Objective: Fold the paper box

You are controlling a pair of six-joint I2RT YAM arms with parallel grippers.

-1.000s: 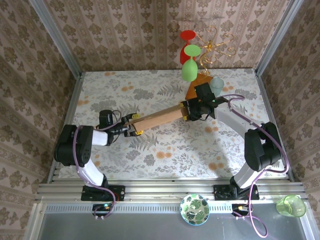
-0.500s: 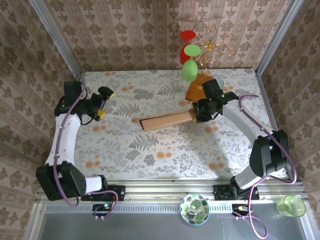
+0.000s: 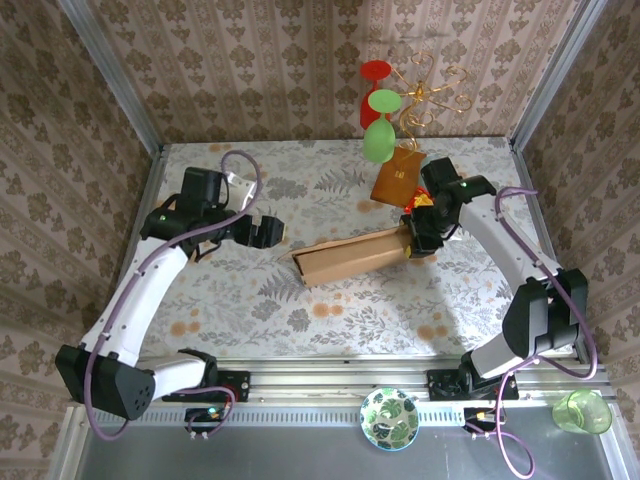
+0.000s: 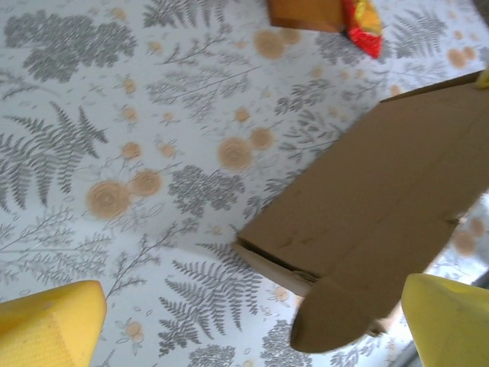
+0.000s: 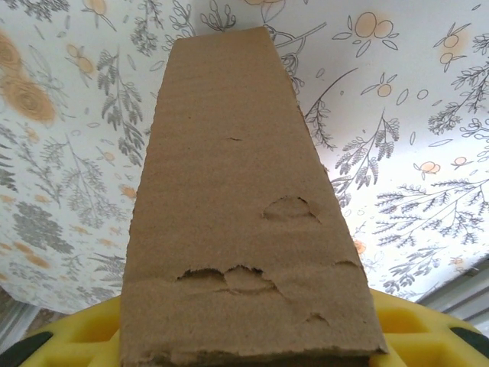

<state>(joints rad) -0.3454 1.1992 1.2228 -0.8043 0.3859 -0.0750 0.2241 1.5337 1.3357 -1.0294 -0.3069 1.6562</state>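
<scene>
The paper box (image 3: 350, 257) is a long, flattened brown cardboard piece held slantwise above the middle of the table. My right gripper (image 3: 415, 236) is shut on its right end. In the right wrist view the cardboard (image 5: 237, 206) runs away from the gripper (image 5: 244, 353) between the yellow fingers (image 5: 409, 330). My left gripper (image 3: 268, 232) hovers open just left of the box's free end, apart from it. In the left wrist view the box (image 4: 382, 199) with a rounded tab lies beyond the spread yellow fingertips (image 4: 46, 329) of that gripper (image 4: 248, 336).
An orange-brown packet (image 3: 395, 180) lies behind the box's right end, also at the top of the left wrist view (image 4: 306, 11). A gold wire rack (image 3: 425, 95) with red and green glasses (image 3: 378, 140) stands at the back. A patterned bowl (image 3: 390, 418) and a green cup (image 3: 582, 411) sit at the near edge.
My left arm, which let go of the box's left end and swung off to the far left, has come back toward that end, open. The right gripper shifted the box slightly nearer and rightward.
</scene>
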